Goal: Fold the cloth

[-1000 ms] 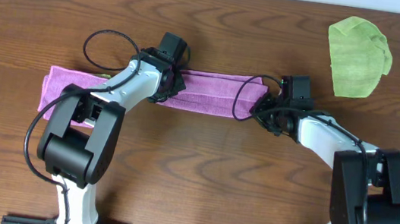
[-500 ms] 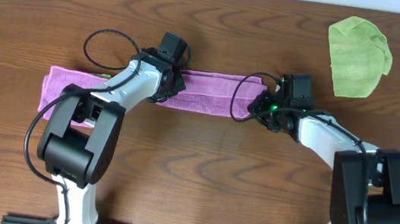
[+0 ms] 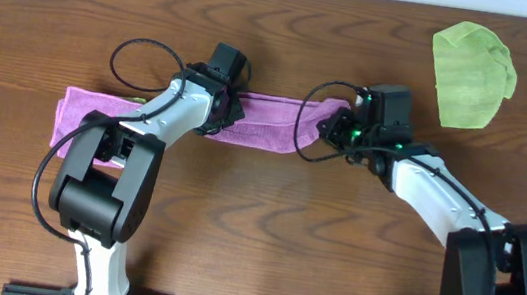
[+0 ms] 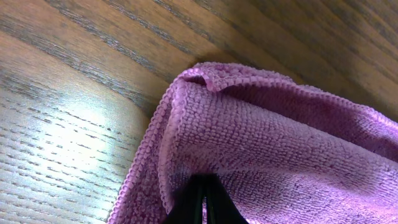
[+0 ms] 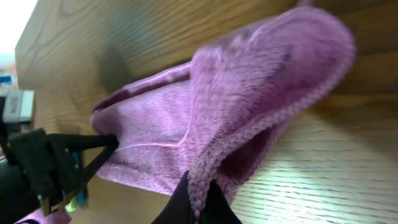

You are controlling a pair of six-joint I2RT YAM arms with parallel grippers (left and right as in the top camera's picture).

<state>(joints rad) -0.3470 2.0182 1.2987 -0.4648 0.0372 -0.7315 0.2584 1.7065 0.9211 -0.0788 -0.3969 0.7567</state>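
A long purple cloth [image 3: 266,123] lies across the wooden table, folded into a narrow strip. My left gripper [image 3: 219,112] is shut on the cloth near its left end; the left wrist view shows its closed fingertips [image 4: 200,202] pinching the purple cloth [image 4: 267,137]. My right gripper [image 3: 334,128] is shut on the cloth's right end and holds it raised and curled leftward over the strip. In the right wrist view the fingers [image 5: 198,202] pinch the hemmed edge of the cloth [image 5: 249,93].
A green cloth [image 3: 471,74] lies crumpled at the back right of the table [image 3: 254,227]. The left arm's black cable [image 3: 139,52] loops over the table behind the purple strip. The purple cloth's left end [image 3: 82,110] lies flat.
My right gripper has lifted the cloth's right end and carried it leftward over the strip. The left gripper has stayed in place.
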